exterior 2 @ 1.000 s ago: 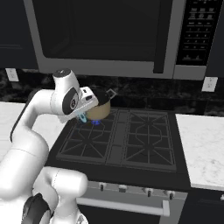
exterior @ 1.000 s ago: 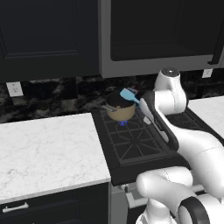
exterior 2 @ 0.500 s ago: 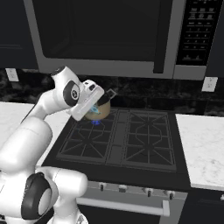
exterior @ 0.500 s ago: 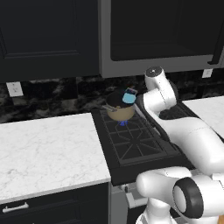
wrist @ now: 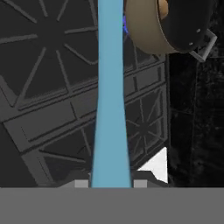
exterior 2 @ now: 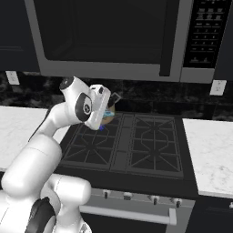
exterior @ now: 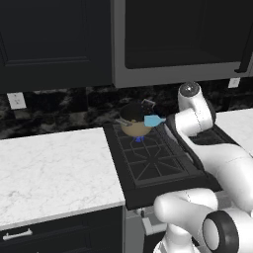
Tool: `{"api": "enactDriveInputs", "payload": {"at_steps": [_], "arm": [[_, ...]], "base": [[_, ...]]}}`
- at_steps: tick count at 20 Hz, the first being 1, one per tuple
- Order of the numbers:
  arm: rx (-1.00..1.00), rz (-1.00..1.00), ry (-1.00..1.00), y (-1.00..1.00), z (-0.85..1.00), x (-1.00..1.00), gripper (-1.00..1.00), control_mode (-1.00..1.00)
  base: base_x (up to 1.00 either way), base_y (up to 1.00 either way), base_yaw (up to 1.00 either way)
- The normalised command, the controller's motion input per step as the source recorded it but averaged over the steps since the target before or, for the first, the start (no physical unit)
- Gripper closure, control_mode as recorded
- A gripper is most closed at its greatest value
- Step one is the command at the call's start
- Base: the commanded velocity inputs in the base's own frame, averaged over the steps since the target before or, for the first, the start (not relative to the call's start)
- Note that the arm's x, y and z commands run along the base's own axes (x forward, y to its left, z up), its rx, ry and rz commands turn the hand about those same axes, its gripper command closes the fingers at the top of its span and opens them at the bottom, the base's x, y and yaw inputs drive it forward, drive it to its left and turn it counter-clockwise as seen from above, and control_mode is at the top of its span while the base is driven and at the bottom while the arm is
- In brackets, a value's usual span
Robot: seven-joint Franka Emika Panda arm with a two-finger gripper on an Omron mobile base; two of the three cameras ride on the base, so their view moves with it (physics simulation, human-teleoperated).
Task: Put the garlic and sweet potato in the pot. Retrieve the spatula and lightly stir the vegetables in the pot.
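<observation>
The tan-gold pot (exterior: pixel 133 126) stands on the stove's back left burner, with a blue flame (exterior: pixel 139 140) under it. My gripper (wrist: pixel 110 183) is shut on the handle of the light blue spatula (wrist: pixel 109 87). The spatula's blade (exterior: pixel 153 120) hangs just right of the pot's rim, outside it. In the hand view the pot (wrist: pixel 144 30) lies at the upper right, and an orange-brown piece, the sweet potato (wrist: pixel 162 8), shows inside it. The garlic is hidden. From the right base view my hand (exterior 2: pixel 98 107) covers most of the pot (exterior 2: pixel 109 119).
The black stove grates (exterior: pixel 150 163) spread in front of the pot. A microwave (exterior 2: pixel 104 38) hangs low over the stove. White marble counters (exterior: pixel 49 173) flank the stove on both sides, with a dark backsplash (exterior: pixel 54 106) behind.
My hand has turned and swung. The spatula's blade has come down from over the pot to its right side. The pot has not moved.
</observation>
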Motion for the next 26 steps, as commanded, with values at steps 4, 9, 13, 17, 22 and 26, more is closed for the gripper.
{"api": "enactDriveInputs", "payload": {"at_steps": [4,9,13,17,22,26], "arm": [[-0.26,0.1,-0.25,0.0,-0.14,0.0,1.0,-1.0],[-0.13,0.02,-0.32,0.06,0.0,0.19,1.0,-1.0],[-0.03,0.09,-0.11,0.12,0.23,0.41,1.0,-1.0],[-0.08,0.13,0.0,0.03,0.19,0.49,1.0,-1.0],[-0.24,0.13,-0.02,0.0,0.0,0.26,1.0,-1.0],[-0.34,0.14,-0.09,0.0,0.0,0.12,1.0,-1.0]], "base": [[0.0,0.0,0.0],[0.0,0.0,0.0],[0.0,0.0,0.0],[0.0,0.0,0.0],[0.0,0.0,0.0],[0.0,0.0,0.0]]}}
